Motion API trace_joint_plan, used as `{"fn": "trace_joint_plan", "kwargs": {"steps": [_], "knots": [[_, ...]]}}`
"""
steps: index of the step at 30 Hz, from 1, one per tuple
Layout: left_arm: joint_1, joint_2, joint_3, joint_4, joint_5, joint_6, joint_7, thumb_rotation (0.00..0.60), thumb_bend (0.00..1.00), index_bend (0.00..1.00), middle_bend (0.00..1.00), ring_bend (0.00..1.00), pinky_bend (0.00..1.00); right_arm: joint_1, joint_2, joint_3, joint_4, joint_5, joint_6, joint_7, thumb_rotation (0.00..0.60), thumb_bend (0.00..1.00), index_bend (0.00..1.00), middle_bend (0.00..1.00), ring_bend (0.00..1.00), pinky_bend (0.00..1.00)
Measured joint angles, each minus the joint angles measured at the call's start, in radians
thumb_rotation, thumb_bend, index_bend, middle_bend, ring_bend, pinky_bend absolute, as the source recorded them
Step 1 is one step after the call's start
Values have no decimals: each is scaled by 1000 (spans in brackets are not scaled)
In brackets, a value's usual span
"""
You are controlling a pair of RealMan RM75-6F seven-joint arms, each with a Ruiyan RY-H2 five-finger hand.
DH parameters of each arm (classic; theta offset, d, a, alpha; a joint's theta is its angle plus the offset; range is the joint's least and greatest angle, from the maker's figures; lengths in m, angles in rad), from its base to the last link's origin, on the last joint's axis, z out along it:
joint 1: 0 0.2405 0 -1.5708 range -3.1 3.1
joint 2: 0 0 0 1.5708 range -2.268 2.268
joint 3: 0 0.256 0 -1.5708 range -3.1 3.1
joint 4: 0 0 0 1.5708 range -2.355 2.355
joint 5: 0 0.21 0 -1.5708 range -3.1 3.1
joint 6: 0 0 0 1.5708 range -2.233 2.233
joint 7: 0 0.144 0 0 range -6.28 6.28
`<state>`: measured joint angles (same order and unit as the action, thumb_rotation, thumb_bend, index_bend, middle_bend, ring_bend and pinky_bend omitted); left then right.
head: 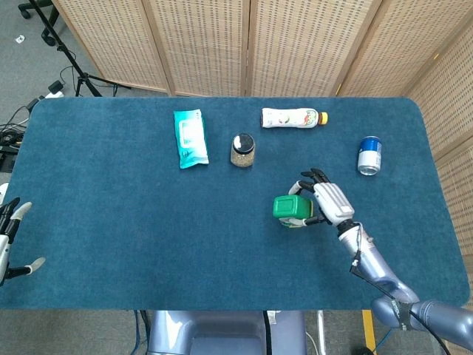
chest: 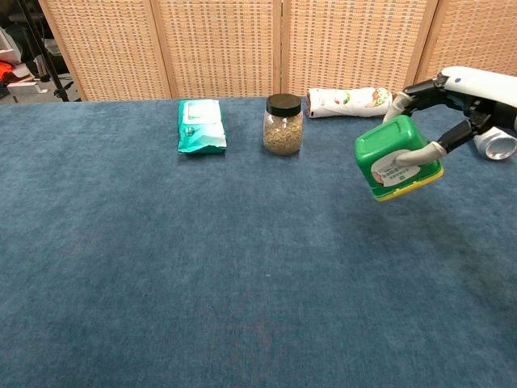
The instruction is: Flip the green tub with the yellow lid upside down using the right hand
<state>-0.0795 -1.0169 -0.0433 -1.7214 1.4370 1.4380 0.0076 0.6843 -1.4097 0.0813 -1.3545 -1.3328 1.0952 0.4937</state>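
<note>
Right hand (chest: 452, 109) grips the tub (chest: 394, 158) from its right side, fingers wrapped over the green body, holding it off the table (head: 111, 222) with the yellow lid (chest: 408, 186) turned downward and slightly tilted. Open blue cloth lies beneath it and toward the near edge. The jar (chest: 283, 124) stands to its left, well apart; the bottle (chest: 351, 102) lies behind it near the far edge. The can (head: 369, 154) stands near the right edge, the wipes pack (head: 190, 137) well to the left. Left hand (head: 9, 240) hangs off the left edge, fingers apart, holding nothing.
</note>
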Motion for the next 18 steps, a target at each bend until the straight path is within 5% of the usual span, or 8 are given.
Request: {"fn": "trace_joint_plan", "kwargs": {"steps": [7,18], "knots": [[-5,-13,-1,-6,-12,-7,36,600,0,0,0,0,0,-43,-111,-26,309,-125,13,358,600,620,559,480,150,48],[-12,-30,-8,-7,-37,-15,74,600,0,0,0,0,0,-64,-259,-79,623,-201,-13,543,600,620,564,474,149,48]]}}
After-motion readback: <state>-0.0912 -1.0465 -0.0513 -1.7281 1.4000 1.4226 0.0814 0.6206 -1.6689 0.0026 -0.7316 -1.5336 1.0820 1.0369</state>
